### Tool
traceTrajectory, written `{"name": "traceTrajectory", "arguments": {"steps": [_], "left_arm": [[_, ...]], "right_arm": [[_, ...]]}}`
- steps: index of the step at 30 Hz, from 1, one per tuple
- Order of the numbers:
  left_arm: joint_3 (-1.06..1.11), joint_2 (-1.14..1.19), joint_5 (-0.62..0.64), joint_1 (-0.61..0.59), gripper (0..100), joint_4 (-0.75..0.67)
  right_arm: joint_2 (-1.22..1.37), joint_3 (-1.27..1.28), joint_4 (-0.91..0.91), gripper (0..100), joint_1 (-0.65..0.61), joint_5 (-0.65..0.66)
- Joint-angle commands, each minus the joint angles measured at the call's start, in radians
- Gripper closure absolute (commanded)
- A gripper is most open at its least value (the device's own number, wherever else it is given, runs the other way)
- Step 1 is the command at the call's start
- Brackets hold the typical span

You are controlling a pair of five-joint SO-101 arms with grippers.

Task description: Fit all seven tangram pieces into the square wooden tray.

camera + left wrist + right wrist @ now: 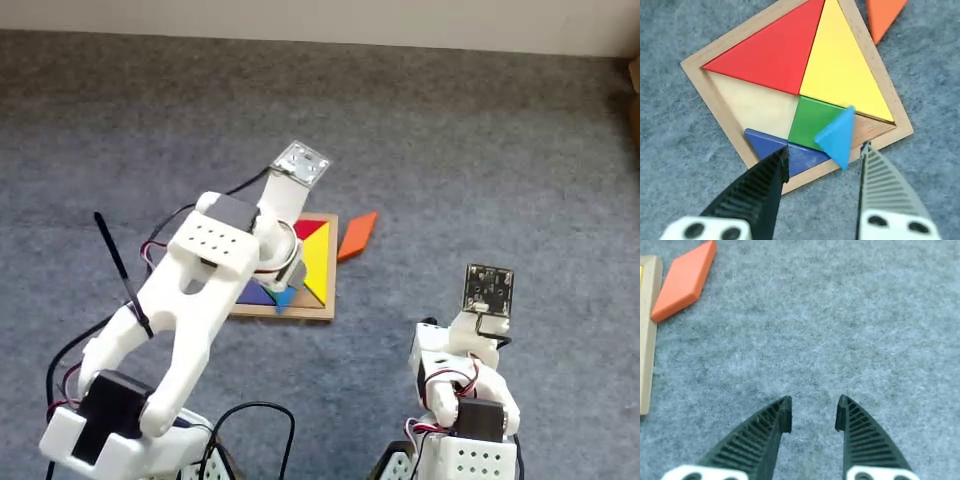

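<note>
Pieces seated in the tray, at the centre of the high view under the left arm, are a red triangle, a yellow triangle, a green square and a dark blue piece, with bare wood beside the square. Over the tray's lower edge the left claw hangs open, and a light blue triangle stands tilted on edge between its fingers, closer to the pale one. Just right of the tray the orange piece lies on the grey table, and the right claw, its arm at the lower right, is open over bare table.
</note>
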Motion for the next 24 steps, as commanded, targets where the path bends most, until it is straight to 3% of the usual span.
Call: {"name": "traceTrajectory", "arguments": {"steps": [1,9,18,24], "left_arm": [[-0.033,-0.047,-0.005,0.028,78,-0.012],[-0.022,-0.039,-0.005,0.130,78,-0.009],[-0.018,-0.039,-0.011,0.274,78,0.121],[0.068,-0.038,-0.212,0.222,78,0.061]], "right_arm": [[-0.007,0.143,-0.012,84.3,0.018,0.012],[-0.007,0.143,-0.012,84.3,0.018,0.012],[-0.007,0.143,-0.012,84.3,0.018,0.012],[-0.007,0.143,-0.012,84.3,0.018,0.012]]}}
